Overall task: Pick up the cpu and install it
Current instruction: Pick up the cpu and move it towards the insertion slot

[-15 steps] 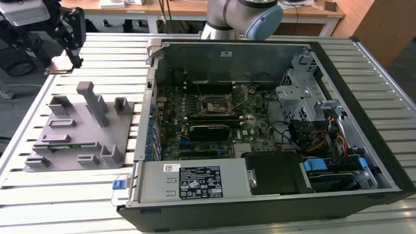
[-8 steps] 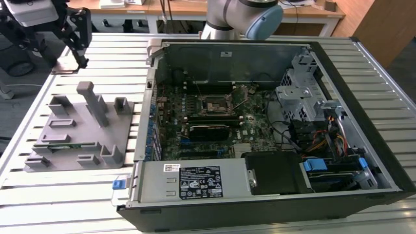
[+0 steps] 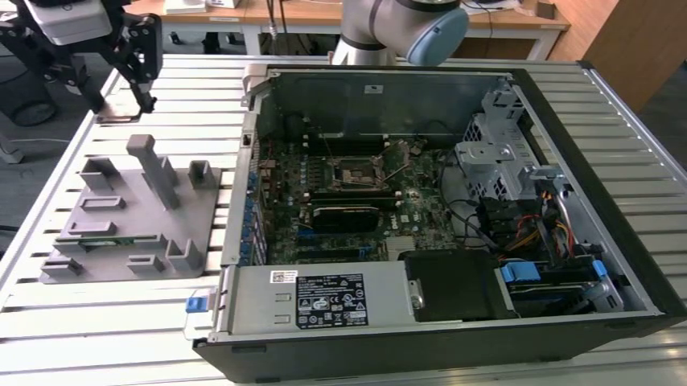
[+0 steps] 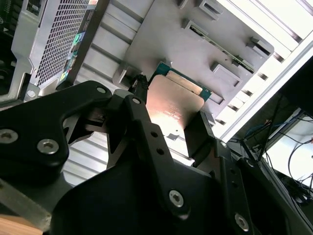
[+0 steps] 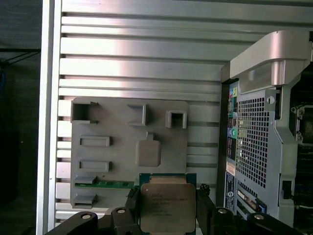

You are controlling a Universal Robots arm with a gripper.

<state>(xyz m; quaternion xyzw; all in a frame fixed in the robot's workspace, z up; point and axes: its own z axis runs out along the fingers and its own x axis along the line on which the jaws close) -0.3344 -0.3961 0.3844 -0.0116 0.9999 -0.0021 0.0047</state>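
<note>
At the exterior view's far left the gripper hangs above the far corner of the slatted table, well apart from the computer case; in both wrist views its black fingers are clamped on opposite edges of the cpu, which is lifted clear of the table; in the first wrist view the cpu's silver-grey metal top faces the camera with a green edge showing along one side; in the second wrist view the cpu shows a smooth face catching the light between the two fingers, the gripper closed about it; next along in the exterior view, nearer the camera than the gripper, a grey fixture plate lies flat on the table with upright blocks and posts rising from it; a thin green memory stick sits in a slot near the plate's front edge; in the first wrist view the same plate lies beyond the held cpu, with the memory stick along its near edge; to the exterior view's right of the plate the case lies on its side, open; inside, the motherboard carries a black square socket near its middle with a metal lever beside it; a silver power supply fills the near corner; behind the case the pale arm rises out of the picture; cables and a metal drive cage crowd the case's right side.
</note>
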